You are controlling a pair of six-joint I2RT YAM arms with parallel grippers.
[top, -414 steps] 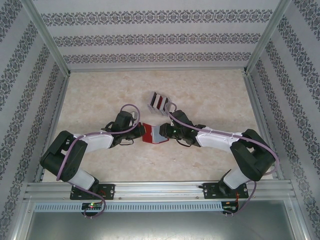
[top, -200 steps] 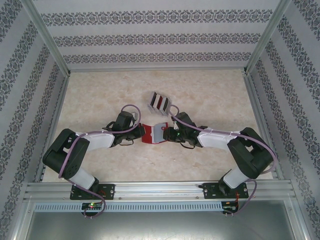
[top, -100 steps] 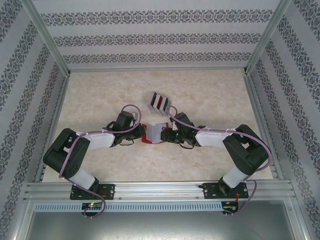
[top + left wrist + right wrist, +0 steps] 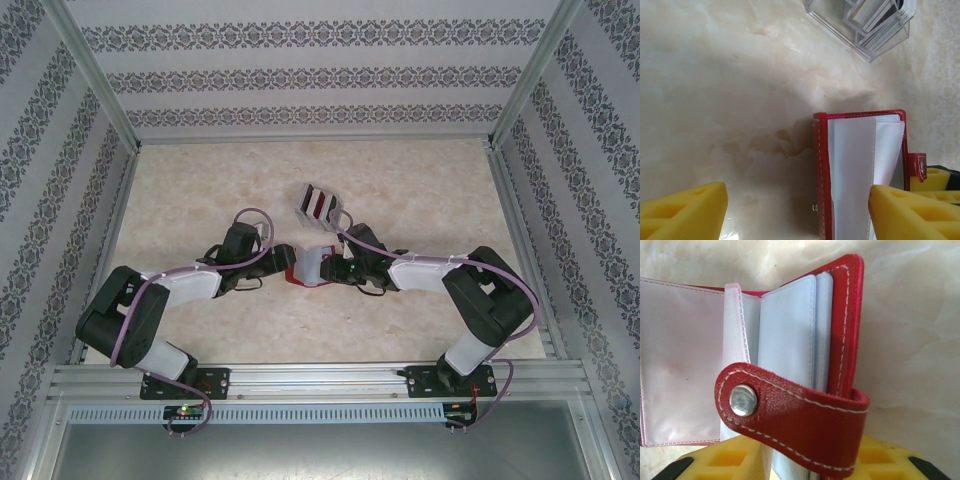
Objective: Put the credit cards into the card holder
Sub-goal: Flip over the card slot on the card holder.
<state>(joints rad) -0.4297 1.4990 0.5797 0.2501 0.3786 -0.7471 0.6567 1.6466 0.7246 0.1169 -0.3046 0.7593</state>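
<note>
The red card holder (image 4: 305, 268) lies partly open mid-table between both grippers. My left gripper (image 4: 272, 258) is open; in the left wrist view (image 4: 797, 202) its yellow fingers (image 4: 682, 212) straddle the holder's stitched red left edge (image 4: 821, 170) and pale pockets without pinching them. My right gripper (image 4: 338, 270) is shut on the holder's right cover and pockets, which stand raised; up close the snap tab (image 4: 790, 415) wraps across the front, just above the yellow pads (image 4: 725, 460). The credit cards (image 4: 875, 15) stand upright inside a clear plastic box (image 4: 320, 203) just beyond the holder.
The marble-patterned tabletop (image 4: 420, 180) is fenced by aluminium rails and patterned walls on three sides. The clear box sits close behind the right gripper's wrist. Open floor lies to the far left and far right.
My left gripper has opened and let go of the holder's left side, drawing back slightly. My right gripper has moved down a little and turned slightly.
</note>
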